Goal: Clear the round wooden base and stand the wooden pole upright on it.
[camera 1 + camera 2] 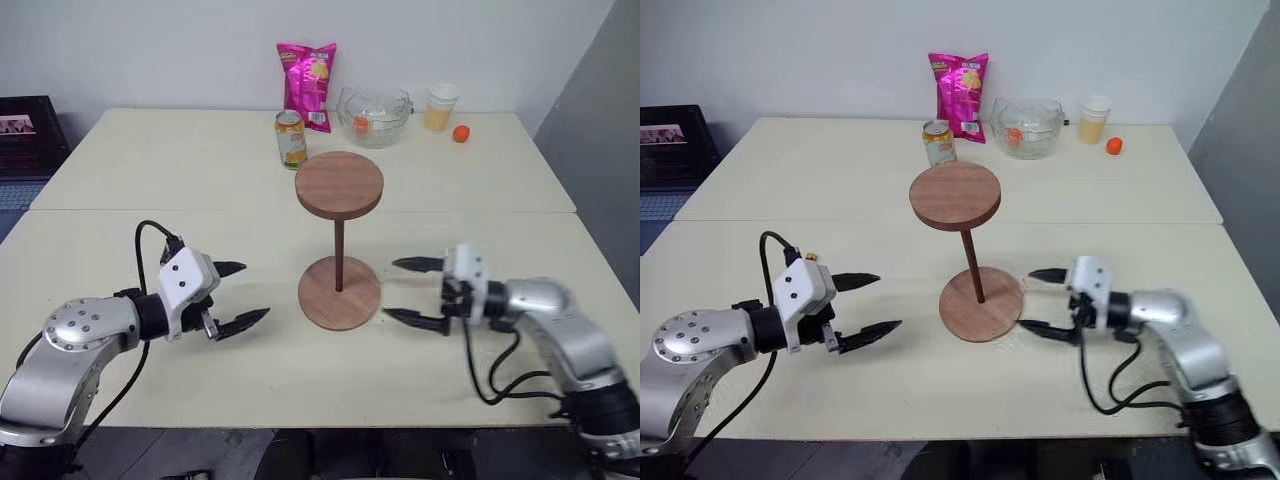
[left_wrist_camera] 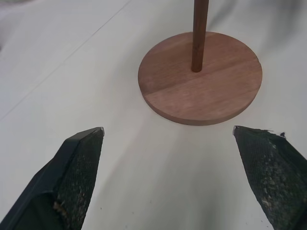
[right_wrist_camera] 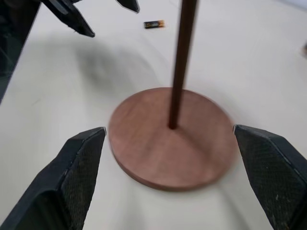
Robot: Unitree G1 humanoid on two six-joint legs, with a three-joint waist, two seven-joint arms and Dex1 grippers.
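Slim dark-brown wooden pole [image 1: 339, 255] stands upright in flat reddish-brown round wooden base [image 1: 339, 292], mid-desk, disc end up. Left end effector [image 1: 236, 296] and right end effector [image 1: 410, 292] flank base, both spread wide, empty, apart from wood. Bare cream desk [image 1: 150, 170] around base, near edge close behind arms. Far edge: one pink snack bag [image 1: 307, 85], one can [image 1: 290, 139], one glass bowl [image 1: 374, 116], one cup [image 1: 440, 107].

We can read no text anywhere. The pink snack bag [image 1: 308, 84] at the far edge of the table [image 1: 150, 170] carries printing and a picture, and the drink can [image 1: 290, 138] beside it has a label, but we cannot make out lettering on either.
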